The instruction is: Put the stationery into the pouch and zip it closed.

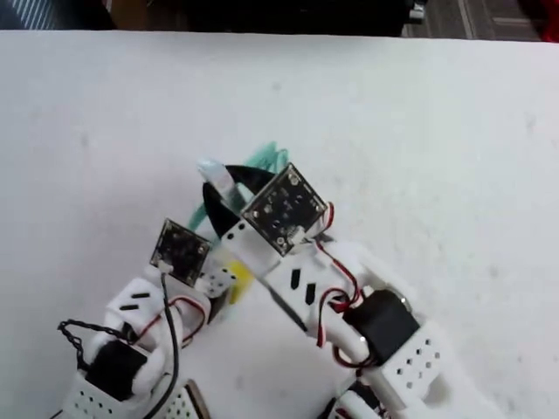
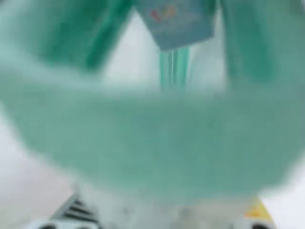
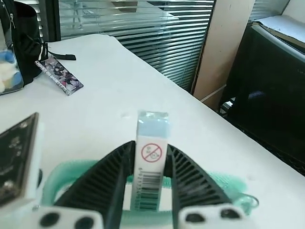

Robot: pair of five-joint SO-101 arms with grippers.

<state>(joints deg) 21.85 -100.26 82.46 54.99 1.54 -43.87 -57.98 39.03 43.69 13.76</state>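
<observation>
A teal pouch (image 1: pixel 266 161) lies mid-table under both arms. In the left wrist view its fabric (image 2: pixel 152 143) hangs very close and blurred. One teal edge rises from it into my left gripper (image 1: pixel 217 253), which looks open. My right gripper (image 1: pixel 229 188) is over the pouch, shut on an eraser (image 1: pixel 214 177) with a white sleeve and a light blue tip. In the right wrist view the eraser (image 3: pixel 151 143) stands upright between the black fingers (image 3: pixel 102 183), above the pouch (image 3: pixel 62 174). From the left wrist the eraser (image 2: pixel 178 21) hangs just beyond the fabric.
The white table (image 1: pixel 419 113) spreads wide around the pouch, its far edge along the top of the high view. A black bag (image 3: pixel 19 43) and a printed tag (image 3: pixel 59 74) lie far off on the table. A black chain (image 1: pixel 79 332) hangs by the left arm's base.
</observation>
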